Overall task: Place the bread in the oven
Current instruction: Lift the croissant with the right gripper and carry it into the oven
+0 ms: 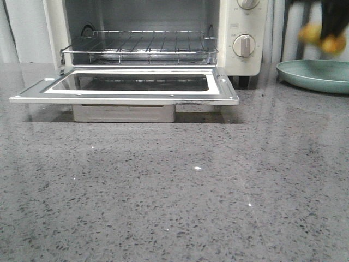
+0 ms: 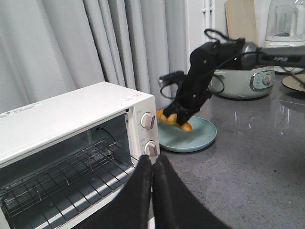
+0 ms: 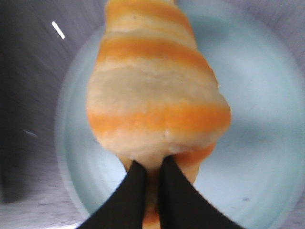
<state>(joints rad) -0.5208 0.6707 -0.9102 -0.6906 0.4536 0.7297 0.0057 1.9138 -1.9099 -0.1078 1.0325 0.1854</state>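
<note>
The cream-white oven (image 1: pixel 242 38) stands at the back with its glass door (image 1: pixel 125 87) dropped flat and its wire rack (image 1: pixel 139 46) bare; it also shows in the left wrist view (image 2: pixel 71 119). My right gripper (image 1: pixel 327 30) is shut on the orange-and-cream striped bread (image 3: pixel 157 90) and holds it just above the teal plate (image 1: pixel 316 76). The left wrist view shows the bread (image 2: pixel 174 119) over the plate (image 2: pixel 195 138) too. My left gripper (image 2: pixel 152 164) is shut and empty, in front of the oven's knob side; it is out of the front view.
The oven's two knobs (image 1: pixel 244 45) sit on its right panel, nearest the plate. A grey-green cooker (image 2: pixel 243 78), a blender (image 2: pixel 286 21) and a board stand behind the plate. Grey curtains hang behind the oven. The speckled grey counter (image 1: pixel 174 191) stretches in front.
</note>
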